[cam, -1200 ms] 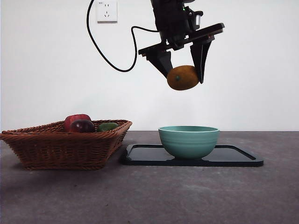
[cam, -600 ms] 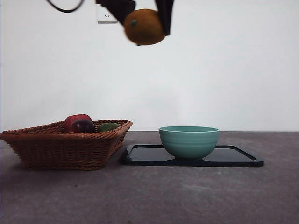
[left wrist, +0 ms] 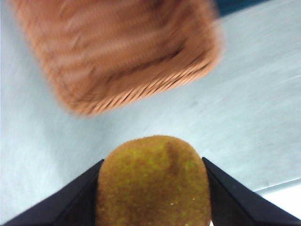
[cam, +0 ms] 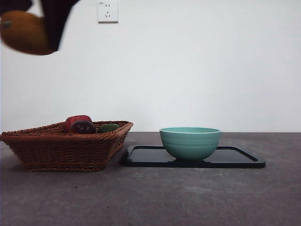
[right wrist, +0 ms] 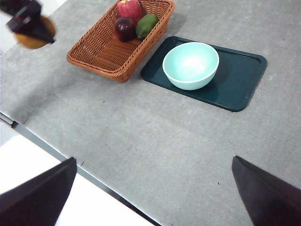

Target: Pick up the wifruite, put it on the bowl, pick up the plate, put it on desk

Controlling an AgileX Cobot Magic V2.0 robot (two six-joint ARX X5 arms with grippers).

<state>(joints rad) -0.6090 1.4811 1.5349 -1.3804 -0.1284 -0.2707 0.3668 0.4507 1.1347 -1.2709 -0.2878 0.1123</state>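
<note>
The left gripper [left wrist: 153, 188] clamps the fruit [left wrist: 153, 181] across its middle, a firm, rough-skinned, light thing unlikely to slip; the right gripper [right wrist: 155, 197] waits wide open.

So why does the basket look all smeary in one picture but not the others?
In the left wrist view the basket is streaked with motion blur, while the fruit in the left gripper looks sharper. In the front view that fruit is soft-edged. The basket is crisp in the right wrist view.

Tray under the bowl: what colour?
Dark teal-green tray, plain; clearest in the right wrist view, where the mint-green bowl sits on it.
</note>
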